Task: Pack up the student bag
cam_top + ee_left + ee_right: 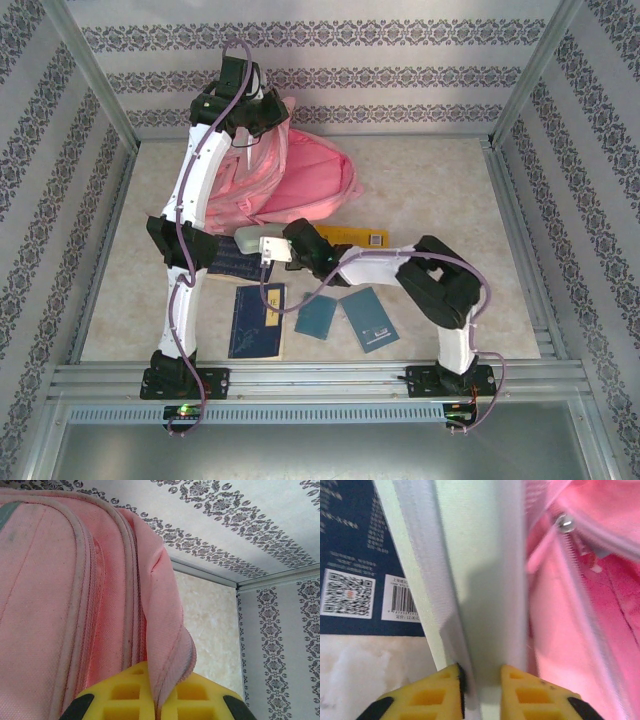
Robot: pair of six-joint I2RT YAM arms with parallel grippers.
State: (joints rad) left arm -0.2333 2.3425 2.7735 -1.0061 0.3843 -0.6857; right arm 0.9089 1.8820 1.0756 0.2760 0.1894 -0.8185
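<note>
**Item 1, student bag point(300, 185).** It sits on the table point(440, 180) at about twelve o'clock from the centre, a shade toward eleven, near the back wall. It is large, made of pink woven fabric, and slumped in a soft heap. Its upper edge is drawn up higher than the rest. From the left wrist we see paler pink piping running in parallel rows along the seams. From the right wrist we see a deeper pink panel crossed by a zip with a silver pull point(564, 522).

**Item 2, left gripper point(159, 702).** The jaws are closed tight on a fold of the bag's upper edge, and the fabric hangs from between the yellow fingers.

**Item 3, right gripper point(482, 685).** The jaws are narrow, with one yellow finger pressed to each long side of a pale case point(480, 580). It is possibly a pencil case, though the blur leaves us unsure. The case lies at six o'clock of the bag, just beside its near edge.

**Item 4, other goods on the table.**
- A yellow book point(350, 237) lies at five o'clock of the bag.
- A dark blue book point(257, 320) lies at seven o'clock of the centre.
- Two teal booklets point(317, 318) point(368, 318) lie side by side at six o'clock.
- A second dark blue book point(232, 263) with a barcode lies under the case.
</note>
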